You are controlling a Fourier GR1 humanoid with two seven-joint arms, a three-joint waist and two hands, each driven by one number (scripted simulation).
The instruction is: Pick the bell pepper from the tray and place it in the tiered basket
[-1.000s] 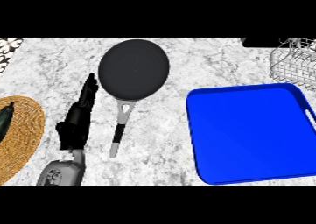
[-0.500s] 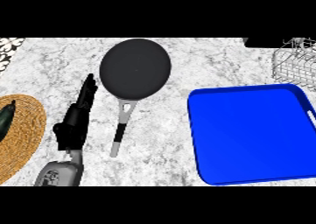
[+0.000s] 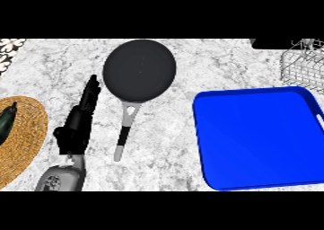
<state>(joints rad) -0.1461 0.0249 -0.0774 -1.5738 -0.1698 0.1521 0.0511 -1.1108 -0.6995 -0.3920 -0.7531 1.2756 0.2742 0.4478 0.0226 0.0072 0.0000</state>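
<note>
Tray (image 3: 257, 139) sits right of pan (image 3: 139, 69); left hand (image 3: 81, 121) lies straight-fingered beside it.

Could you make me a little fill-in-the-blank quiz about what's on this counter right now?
1. The tray on the marble counter is coloured ____.
2. The dark frying pan lies with its handle pointing toward the view's ____ edge.
3. The left hand lies with straight fingers between the woven mat and the ____.
4. The wire basket stands at the view's upper ____ corner.

Missing words: blue; lower; frying pan; right
</note>
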